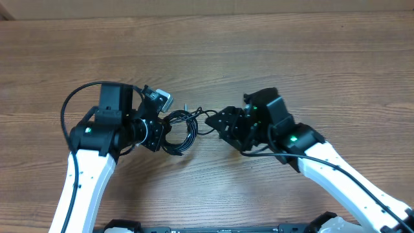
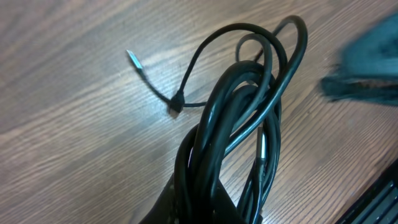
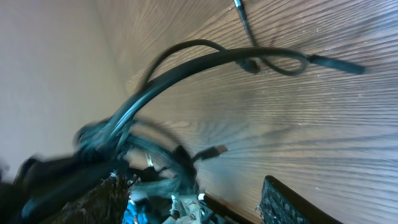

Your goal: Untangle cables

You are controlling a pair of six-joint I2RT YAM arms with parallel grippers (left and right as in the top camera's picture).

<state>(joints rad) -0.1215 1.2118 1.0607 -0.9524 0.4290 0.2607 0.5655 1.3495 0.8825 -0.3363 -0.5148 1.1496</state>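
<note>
Overhead view: cables (image 1: 183,133), a black coil at frame centre above the counter (image 1: 259,52), pinched at its left edge by the left fingers (image 1: 163,129); a loose strand trails rightward to the right fingers (image 1: 224,122), spread and just beside it, gripping nothing I can see.

No text, label, brand or number can be read in any view — not on the cables (image 1: 183,131), the wooden table (image 1: 259,52) or the white arms (image 1: 84,188). The right wrist view is too blurred to show any marking.
</note>
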